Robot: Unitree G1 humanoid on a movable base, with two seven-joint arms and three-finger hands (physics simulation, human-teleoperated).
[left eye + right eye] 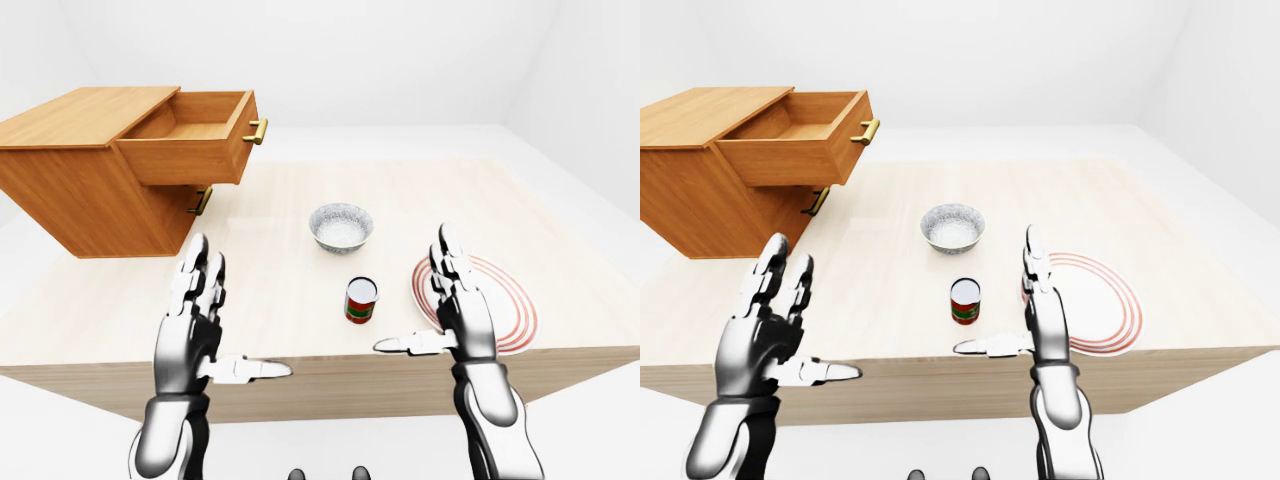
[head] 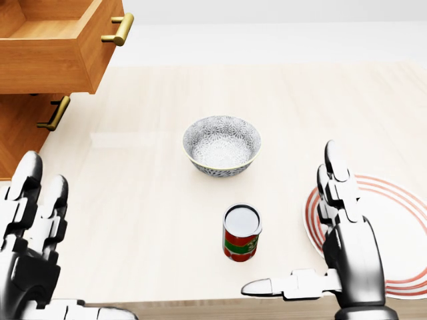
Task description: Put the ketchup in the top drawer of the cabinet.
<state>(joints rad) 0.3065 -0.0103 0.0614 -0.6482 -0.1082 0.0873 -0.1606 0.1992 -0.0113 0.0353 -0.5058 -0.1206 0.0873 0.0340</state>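
Down near the bottom edge of the table (image 2: 133, 200) in the head view, standing upright all by itself: ketchup can (image 2: 241, 232), red and green label, pale lid facing up, long axis vertical. Not touching anything. Sits just left of the right hand (image 2: 350, 250), with a strip of bare table between the two.

Right hand spread wide and holding nothing, fingers pointing up the view, thumb sticking out leftward low down, below and to the right of the can. Palm turned toward the can, so pretty much lined up for a side grab already.

Left hand (image 1: 192, 335) also wide open and empty, but way over on the left, well apart from the can.

So, clearly a right-hand job: nearer, and already facing the thing. Probably just needs a short slide leftward and a bit up the view to get fingers and thumb on opposite sides of the can, then a squeeze around the middle of the label.

After that, a long carry up and to the left: top drawer (image 1: 185, 160) of the cabinet (image 1: 80, 205) pulled out and open at the upper left, well apart from the can. Bowl (image 2: 221, 145) sitting just above the can in the head view, so worth lifting clear of it on the way. Plate (image 2: 400, 220) off to the right by the right hand, not in the way.

Main worry: easy to tip with a clumsy thumb before closing
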